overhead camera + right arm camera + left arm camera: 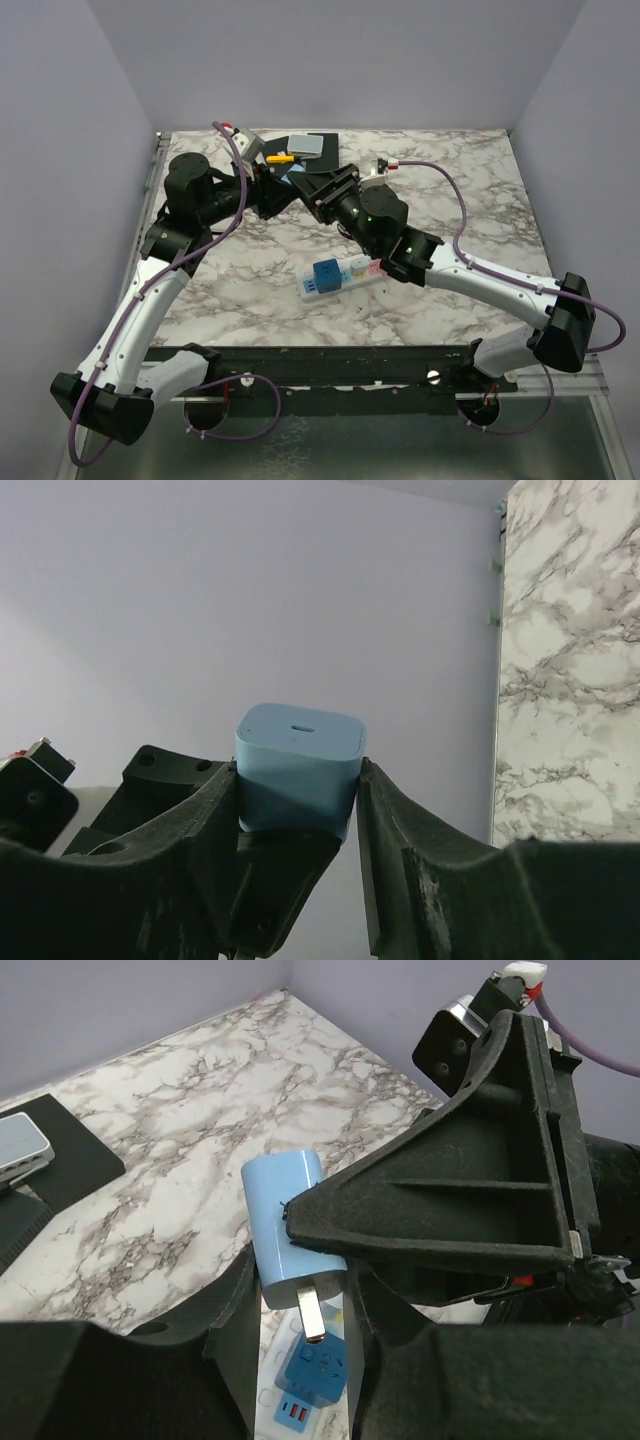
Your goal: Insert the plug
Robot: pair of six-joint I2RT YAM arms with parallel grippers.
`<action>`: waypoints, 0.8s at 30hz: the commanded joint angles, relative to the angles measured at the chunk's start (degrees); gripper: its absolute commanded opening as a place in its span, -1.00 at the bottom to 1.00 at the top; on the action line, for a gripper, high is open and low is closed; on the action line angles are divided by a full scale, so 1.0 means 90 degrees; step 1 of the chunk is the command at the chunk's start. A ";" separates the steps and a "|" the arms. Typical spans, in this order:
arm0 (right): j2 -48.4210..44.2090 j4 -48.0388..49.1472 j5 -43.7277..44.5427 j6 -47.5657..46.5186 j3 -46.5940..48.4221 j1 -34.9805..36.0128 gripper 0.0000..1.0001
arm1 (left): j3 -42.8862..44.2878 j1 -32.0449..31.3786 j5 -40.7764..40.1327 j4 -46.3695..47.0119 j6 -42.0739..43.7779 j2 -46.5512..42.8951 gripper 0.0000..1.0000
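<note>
The left gripper (302, 1305) flanks the pronged end of the plug (283, 1205), though I cannot tell whether its fingers press it or only stand beside it. The right gripper (298, 780) pinches the plug's body, holding it in the air, apart from the power strip (345, 272) lying nearer the arm bases. If one gripper lets go before the other bites, the plug could twist or drop (glossy plastic likely offers little friction). It is a rounded pale-blue block with a flat metal prong; the fingers are matte, grainy black, and the table (470, 330) is marble-patterned.
</note>
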 commanded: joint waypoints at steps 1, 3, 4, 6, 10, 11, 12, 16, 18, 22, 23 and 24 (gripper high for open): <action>-0.0114 0.0207 -0.0535 -0.0191 -0.0103 0.0084 0.08 | 0.0019 0.0039 -0.0170 0.0165 0.0116 -0.0050 -1.00; -0.0289 0.0010 -0.0682 -0.0407 -0.0175 -0.0030 0.35 | 0.0019 0.0041 -0.0118 0.0068 0.0269 -0.0105 -1.00; -0.0416 -0.0005 -0.0863 -0.0604 -0.0258 -0.0128 0.44 | 0.0022 0.0045 -0.0065 0.0015 0.0364 -0.0142 -1.00; -0.0688 0.0111 -0.1616 -0.1064 -0.0468 -0.0482 0.60 | 0.0058 0.0041 0.0044 -0.0141 0.0544 -0.0228 -1.00; -0.1052 0.0252 -0.4320 -0.2356 -0.0535 -0.1605 0.68 | 0.0111 0.0045 0.0731 -0.0323 0.0840 -0.0389 -1.00; -0.1088 0.0061 -0.5060 -0.2754 -0.0399 -0.1867 0.68 | 0.0121 0.0046 0.0977 -0.0319 0.0849 -0.0434 -1.00; -0.1101 -0.0204 -0.5647 -0.3205 -0.0234 -0.2026 0.68 | 0.0130 0.0046 0.1230 -0.0323 0.0835 -0.0466 -1.00; -0.1066 -0.1341 -0.6974 -0.4828 0.0496 -0.2129 0.70 | 0.0105 0.0044 0.2406 -0.0328 0.0648 -0.0494 -1.00; -0.1074 -0.1482 -0.7371 -0.5244 0.0634 -0.2129 0.71 | 0.0071 0.0043 0.2876 -0.0330 0.0483 -0.0456 -1.00; -0.1047 -0.1405 -0.7991 -0.5627 0.0786 -0.2129 0.70 | 0.0087 0.0035 0.3387 -0.0324 0.0208 -0.0384 -1.00; -0.1045 -0.1317 -0.8097 -0.5640 0.0793 -0.2127 0.69 | 0.0087 0.0031 0.3400 -0.0323 0.0205 -0.0388 -1.00; -0.1037 -0.1245 -0.8142 -0.5640 0.0801 -0.2119 0.67 | 0.0096 0.0035 0.3405 -0.0322 0.0199 -0.0396 -1.00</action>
